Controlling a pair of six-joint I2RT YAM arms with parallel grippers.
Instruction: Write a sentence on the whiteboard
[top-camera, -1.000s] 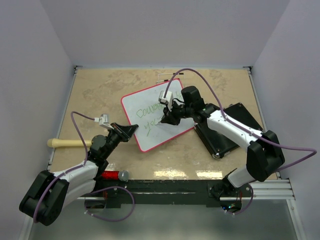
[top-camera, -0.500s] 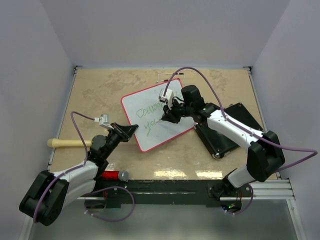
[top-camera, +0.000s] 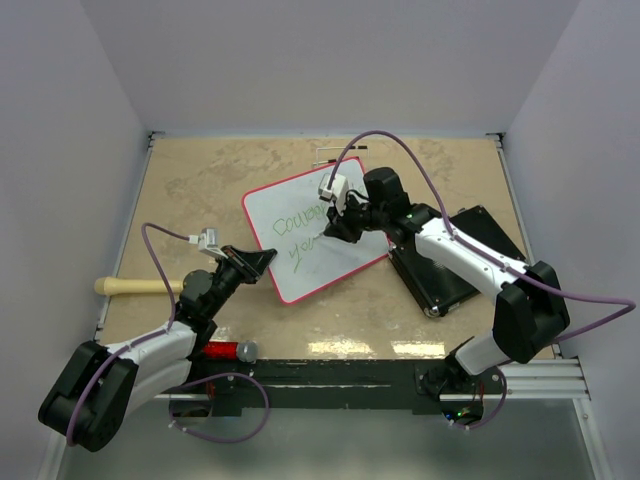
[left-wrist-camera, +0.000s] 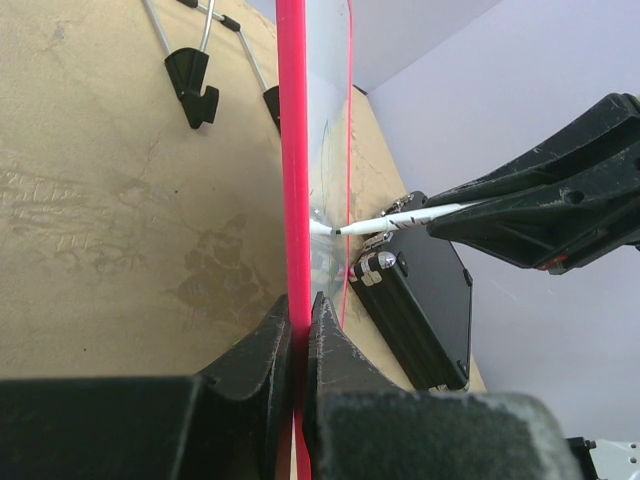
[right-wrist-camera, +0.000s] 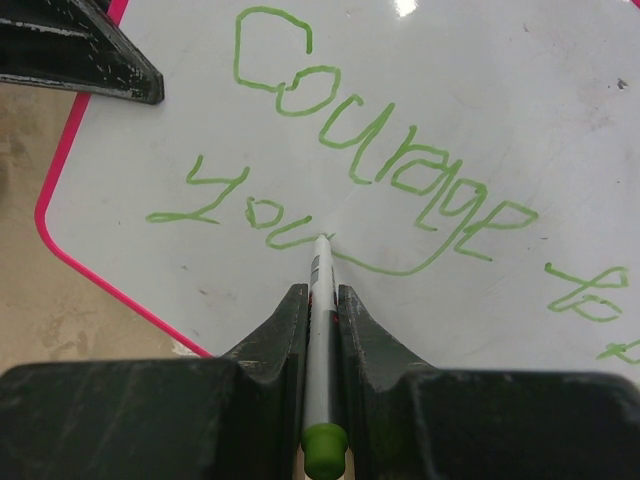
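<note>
Now my right gripper (right-wrist-camera: 320, 292) is pinching the pen (right-wrist-camera: 320, 255), seemingly finishing "you"; my left gripper (left-wrist-camera: 300, 305) is clamping the board (right-wrist-camera: 450, 100); next, steady strokes toward the table's right edge.

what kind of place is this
Probably a robot lab cell: plain white walls box in a tan table, two arms bolted at its near edge, the right gripper holding a green marker to the whiteboard.

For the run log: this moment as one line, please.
phase: writing | left fingers: shut on whiteboard rim | right fingers: shut on marker, tip on whiteboard | text: Courage to you
</note>
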